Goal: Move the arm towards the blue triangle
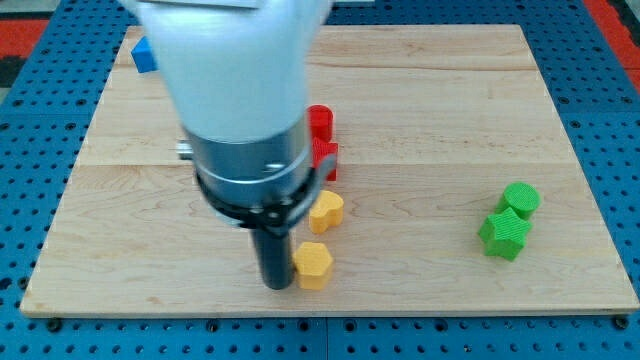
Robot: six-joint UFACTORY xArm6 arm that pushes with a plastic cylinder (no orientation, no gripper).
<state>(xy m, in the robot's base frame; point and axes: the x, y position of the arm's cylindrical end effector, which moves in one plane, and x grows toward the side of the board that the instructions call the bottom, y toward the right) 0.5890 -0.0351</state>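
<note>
Blue triangle (144,55) sat far up at the view's top-left while my tip (275,285), a bare gripperless rod, touched the yellow hexagon (314,264).

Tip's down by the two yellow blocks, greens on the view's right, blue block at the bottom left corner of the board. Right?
One thing is off: the blue block sits at the board's top left corner, not the bottom left, as the camera view shows. The rest holds: my tip is down beside the lower yellow block, with the other yellow block just above, and the two green blocks are on the view's right.
</note>
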